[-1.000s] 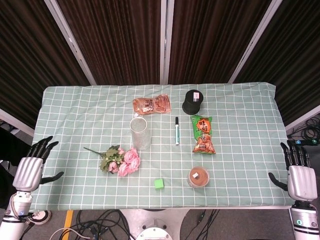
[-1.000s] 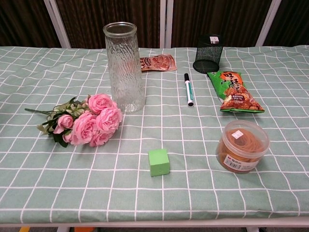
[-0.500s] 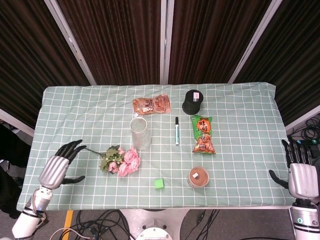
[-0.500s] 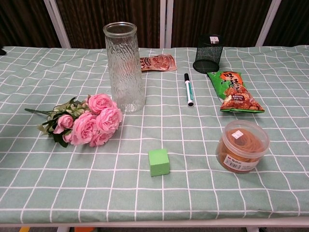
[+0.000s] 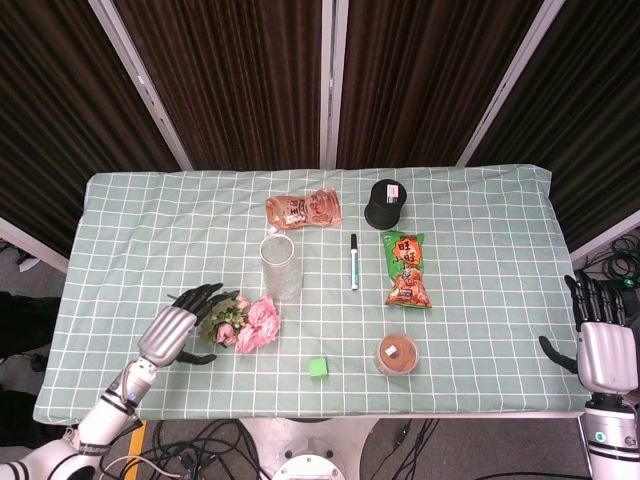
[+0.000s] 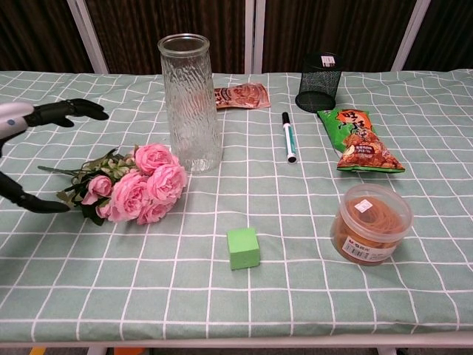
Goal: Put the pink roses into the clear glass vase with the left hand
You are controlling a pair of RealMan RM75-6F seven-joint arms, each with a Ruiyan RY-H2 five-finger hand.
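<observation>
While its fingers [image 6: 70,109] spread, left hand [image 5: 178,327] hovers over pink roses [image 6: 140,191].

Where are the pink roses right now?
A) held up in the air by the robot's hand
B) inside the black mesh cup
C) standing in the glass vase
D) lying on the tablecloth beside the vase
D: the pink roses lie flat on the cloth just left of the empty clear glass vase, with the left hand open by their stems.
</observation>
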